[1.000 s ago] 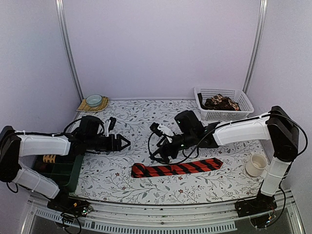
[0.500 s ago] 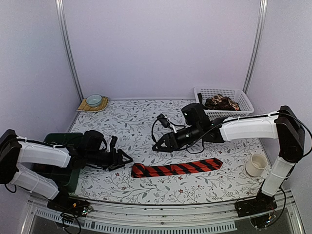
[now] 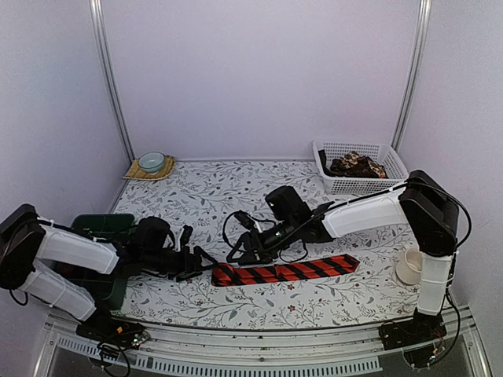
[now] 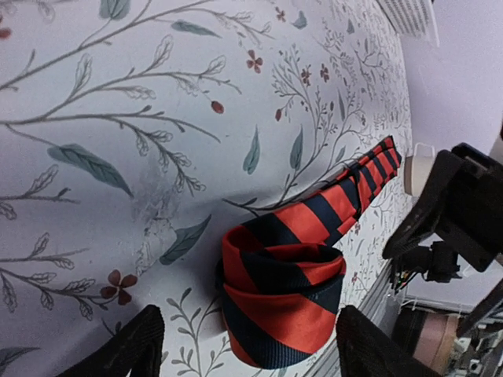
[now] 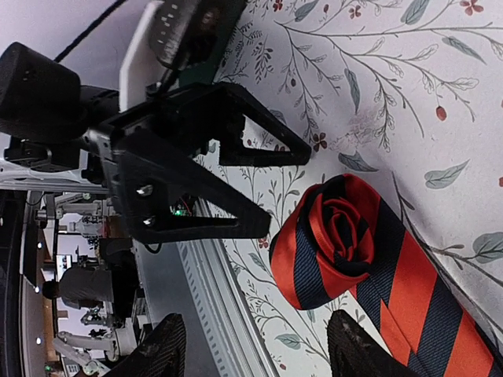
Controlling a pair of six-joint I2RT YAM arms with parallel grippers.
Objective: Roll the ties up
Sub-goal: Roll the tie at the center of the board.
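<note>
A red tie with black diagonal stripes (image 3: pixel 299 269) lies flat across the near middle of the table. Its left end is wound into a small coil (image 3: pixel 221 275), which shows close up in the left wrist view (image 4: pixel 279 302) and the right wrist view (image 5: pixel 334 236). My left gripper (image 3: pixel 207 264) sits low just left of the coil, open, and its fingers (image 4: pixel 130 345) flank the coil without touching it. My right gripper (image 3: pixel 235 253) hovers just behind the coil, open and empty (image 5: pixel 259 349). Brown-patterned ties (image 3: pixel 357 165) lie heaped in a white basket (image 3: pixel 393 177).
A white cup (image 3: pixel 413 265) stands at the right, near the tie's wide end. A dark green bin (image 3: pixel 98 236) sits at the left under my left arm. A small bowl on a woven mat (image 3: pixel 151 162) is at the back left.
My left gripper has come forward and right to the tie's coiled end. My right gripper lifted back, then swung down and left to that same end. The tie has not moved.
</note>
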